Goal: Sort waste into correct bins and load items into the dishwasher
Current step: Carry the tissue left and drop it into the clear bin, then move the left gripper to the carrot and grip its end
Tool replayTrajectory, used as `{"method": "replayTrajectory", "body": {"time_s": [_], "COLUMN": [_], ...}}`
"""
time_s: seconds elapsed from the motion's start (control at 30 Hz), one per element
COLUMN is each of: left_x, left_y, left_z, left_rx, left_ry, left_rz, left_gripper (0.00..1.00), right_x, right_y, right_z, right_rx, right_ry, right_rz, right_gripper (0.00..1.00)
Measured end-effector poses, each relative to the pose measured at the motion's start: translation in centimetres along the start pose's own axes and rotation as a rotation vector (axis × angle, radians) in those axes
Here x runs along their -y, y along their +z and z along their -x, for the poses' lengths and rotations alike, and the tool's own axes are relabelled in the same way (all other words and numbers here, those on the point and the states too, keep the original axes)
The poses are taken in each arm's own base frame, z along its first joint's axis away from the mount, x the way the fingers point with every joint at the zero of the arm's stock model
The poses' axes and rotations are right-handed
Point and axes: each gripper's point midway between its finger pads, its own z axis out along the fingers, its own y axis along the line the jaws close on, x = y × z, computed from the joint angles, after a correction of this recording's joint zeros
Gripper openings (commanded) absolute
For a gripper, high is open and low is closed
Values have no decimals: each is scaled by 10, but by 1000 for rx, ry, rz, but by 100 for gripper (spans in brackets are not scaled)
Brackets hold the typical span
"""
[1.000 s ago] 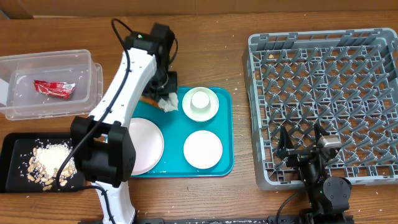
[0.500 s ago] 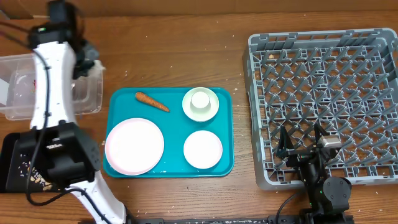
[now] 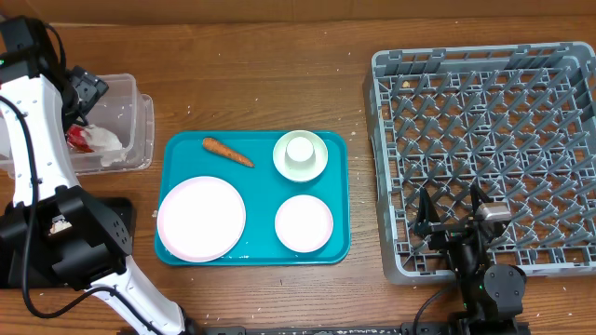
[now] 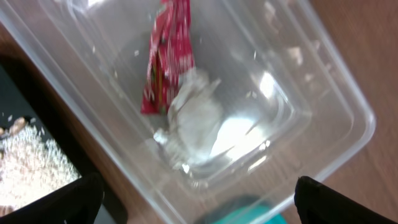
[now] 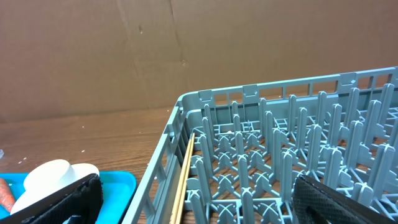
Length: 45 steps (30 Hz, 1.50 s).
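Lying at the bottom of the clear rectangular plastic tub [image 4: 323, 81], by the left edge of the table [image 3: 279, 84], the crumpled white napkin ball [image 4: 193, 115] touches the red crinkled snack wrapper [image 4: 166, 56]. Right above them hangs the left gripper [image 4: 199, 208], its two fingers [image 4: 56, 199] spread wide with nothing between them. Just beside the tub, nearer the front edge of the table, sits the flat black rectangular tray [image 4: 18, 112] with white rice and beige crumbs [image 4: 28, 168] in it. So it looks like three kinds of waste are in their bins. The orange carrot-like stick [image 3: 228, 152] is not. It lies in the far left corner of the big teal serving tray [image 3: 261, 181] in the middle of the table, and I think it is the last waste to move. No dishes are loaded yet. The round pale pink-white plate [image 3: 201, 219] is in the near left corner of the teal tray and one white bowl [image 3: 304, 223] is in the near right corner. The other white bowl [image 3: 318, 166], in the far right corner, has the small white cup [image 3: 300, 149] standing in it. The large square grey plastic dish rack [image 3: 466, 54] by the right edge of the table holds no dishes. The right gripper [image 3: 452, 216] rests at the rack's near edge, fingers wide apart, holding nothing.
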Motion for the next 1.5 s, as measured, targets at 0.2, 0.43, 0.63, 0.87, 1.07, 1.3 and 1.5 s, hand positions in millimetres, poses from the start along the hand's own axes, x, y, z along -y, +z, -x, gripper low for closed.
{"method": "replayTrajectory", "body": {"time_s": [0.2,0.43,0.63,0.87,1.07,1.3,1.5], "left_x": [15,57,100,108,101,93,92], "left_y": [-3,-15,-28,-3,28,52,68], "left_z": [-28,-77,-128,-184,-219,-236,-244], "left_rx": [-114,-197,-232,-312,-355,-366,-357], "left_ry": [97,271,405,410,390,315,265], "left_rz": [-71,-144,-193,-160,-123,-101,-108], "left_gripper": [91,90,87,75,67,61,56], "right_x": [0,0,0,0,0,0,0], "right_y": [0,0,0,0,0,0,0], "right_z": [0,0,0,0,0,0,0], "right_rx": [0,0,0,0,0,0,0], "right_ry": [0,0,0,0,0,0,0], "right_rz": [0,0,0,0,0,0,0], "right_gripper": [100,100,100,100,100,100,100]}}
